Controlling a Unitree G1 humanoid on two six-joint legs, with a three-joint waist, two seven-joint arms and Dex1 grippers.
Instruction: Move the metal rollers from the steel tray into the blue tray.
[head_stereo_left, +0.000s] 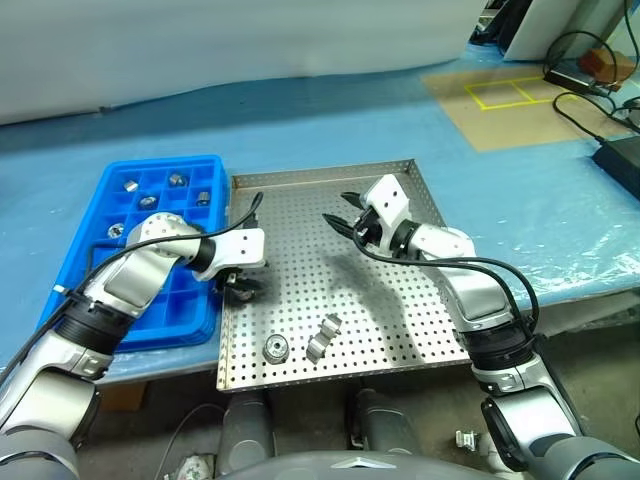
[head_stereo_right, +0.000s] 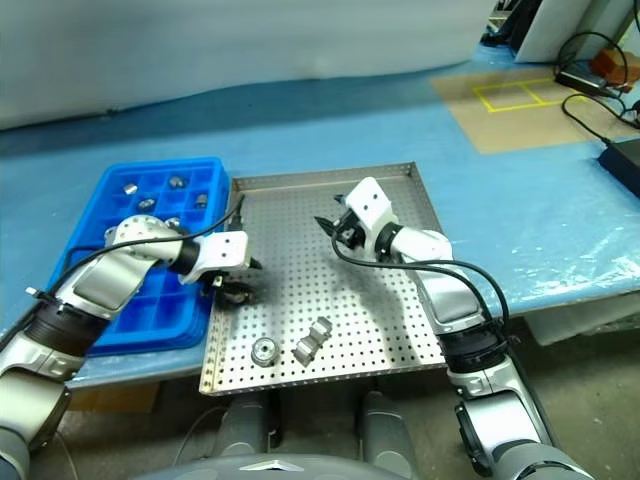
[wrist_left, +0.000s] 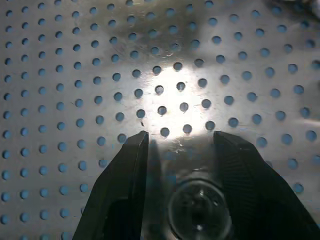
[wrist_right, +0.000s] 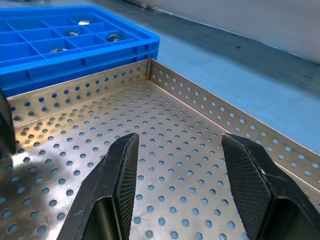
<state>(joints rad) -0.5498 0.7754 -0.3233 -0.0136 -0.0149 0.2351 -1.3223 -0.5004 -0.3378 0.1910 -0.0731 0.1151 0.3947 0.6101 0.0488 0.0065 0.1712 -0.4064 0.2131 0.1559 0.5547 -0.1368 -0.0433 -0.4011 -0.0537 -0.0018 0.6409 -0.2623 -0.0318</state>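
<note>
The left gripper hangs part open over a metal roller in the steel tray. The right gripper, fingers spread and empty, hovers over that tray too.

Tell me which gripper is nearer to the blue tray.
Left. The left gripper hangs just beside the blue tray; the right gripper hovers mid steel tray.

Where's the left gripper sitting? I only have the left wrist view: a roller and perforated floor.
Observer: The left gripper is just inside the steel tray's left rim, right beside the blue tray.
Operator: Any loose rollers left in the steel tray?
Observer: At least two rollers near the front rim: one upright, one on its side.
Operator: Right gripper?
Observer: The right gripper is open and empty, above the middle of the tray.
</note>
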